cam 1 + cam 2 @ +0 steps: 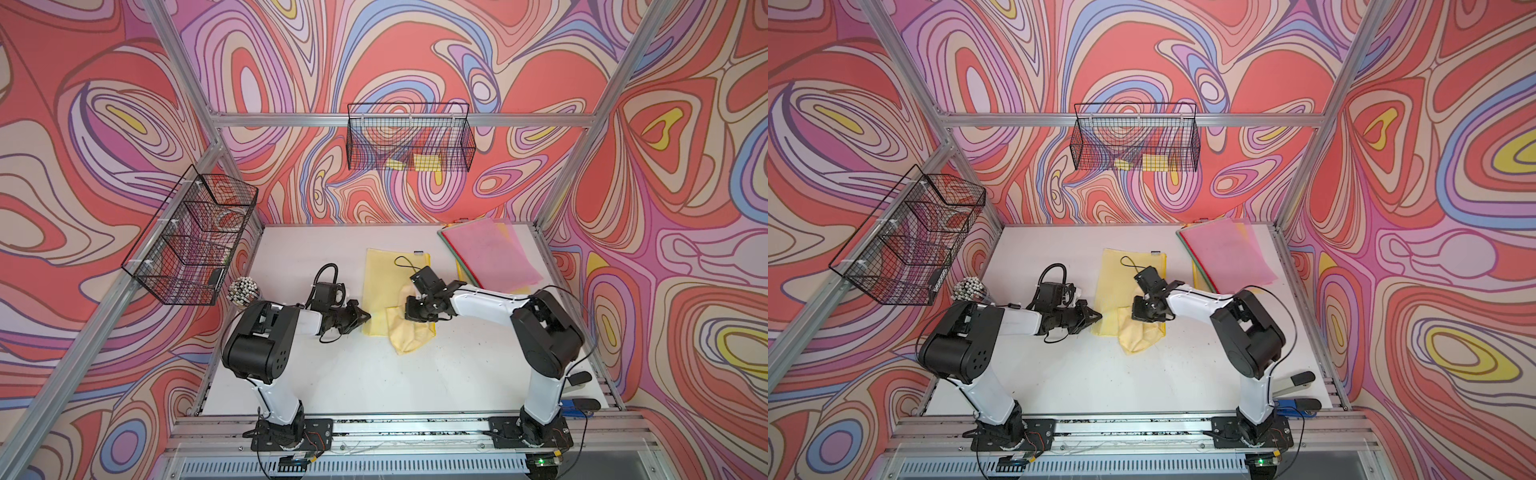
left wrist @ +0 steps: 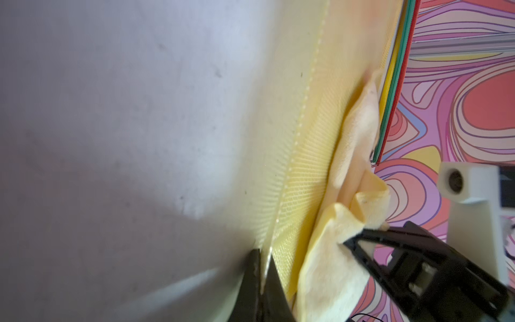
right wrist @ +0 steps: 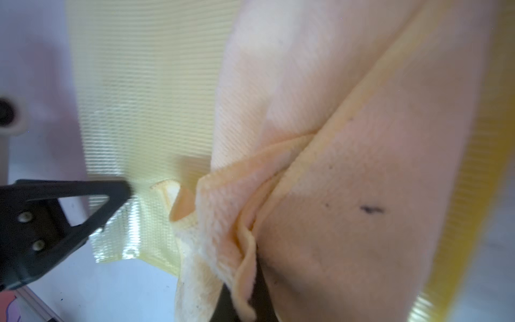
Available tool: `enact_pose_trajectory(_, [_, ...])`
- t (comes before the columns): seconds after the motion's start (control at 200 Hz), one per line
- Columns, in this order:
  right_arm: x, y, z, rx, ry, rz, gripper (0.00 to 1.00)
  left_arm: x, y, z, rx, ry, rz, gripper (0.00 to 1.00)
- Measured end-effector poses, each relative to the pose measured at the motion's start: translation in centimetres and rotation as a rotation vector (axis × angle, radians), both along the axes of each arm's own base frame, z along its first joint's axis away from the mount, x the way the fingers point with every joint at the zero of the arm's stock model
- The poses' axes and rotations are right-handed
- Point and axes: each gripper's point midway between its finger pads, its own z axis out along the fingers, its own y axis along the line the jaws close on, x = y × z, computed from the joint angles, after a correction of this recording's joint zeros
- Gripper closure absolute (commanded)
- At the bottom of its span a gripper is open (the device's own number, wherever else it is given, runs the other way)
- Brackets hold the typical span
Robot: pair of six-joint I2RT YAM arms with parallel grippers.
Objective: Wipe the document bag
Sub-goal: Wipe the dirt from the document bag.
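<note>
Your left fingers [image 2: 250,284] pinch the edge of the bag [image 1: 380,274], mid-frame. Your right fingers [image 3: 264,295] grip the cloth [image 1: 405,336]. Hold the bag tight and rub slowly, pressing flat.

Both top views look down steeply from high above the near edge of the table [image 1: 353,374] toward its far edge, and they share almost the whole scene. The left wrist camera looks from very near along one edge of the document bag [image 2: 303,172]. The right wrist camera is close over the cloth [image 3: 348,181]. Both wrist views share bag and cloth.
</note>
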Motion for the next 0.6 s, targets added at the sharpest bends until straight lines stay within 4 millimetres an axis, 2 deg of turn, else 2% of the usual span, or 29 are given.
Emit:
enact_pose_trajectory(0.045, [-0.6,2.6,-0.1,0.034,0.000,0.043,1.00,0.0,0.0,0.0,-0.001,0.001,0.001,1.00])
enact_pose_trajectory(0.115, [-1.6,4.7,-1.0,0.068,0.022,0.078,1.00,0.0,0.0,0.0,-0.001,0.002,0.001,1.00])
enact_pose_trajectory(0.185, [-1.8,5.1,-1.7,0.081,0.042,0.078,1.00,0.0,0.0,0.0,0.000,0.002,0.001,1.00])
enact_pose_trajectory(0.29, [-1.2,4.2,-1.7,0.077,0.041,0.054,1.00,0.0,0.0,0.0,0.003,0.002,-0.002,1.00])
enact_pose_trajectory(0.346, [-1.1,3.2,-1.8,0.073,0.036,0.038,1.00,-0.1,0.1,0.0,0.008,0.002,-0.003,1.00])
enact_pose_trajectory(0.416, [-1.0,0.6,-1.9,0.064,0.039,-0.002,1.00,-0.2,0.2,0.0,0.011,0.007,-0.003,1.00])
enact_pose_trajectory(0.601, [0.2,-9.0,-2.0,0.025,0.045,-0.181,1.00,-0.4,1.3,0.2,-0.001,0.033,0.013,1.00])
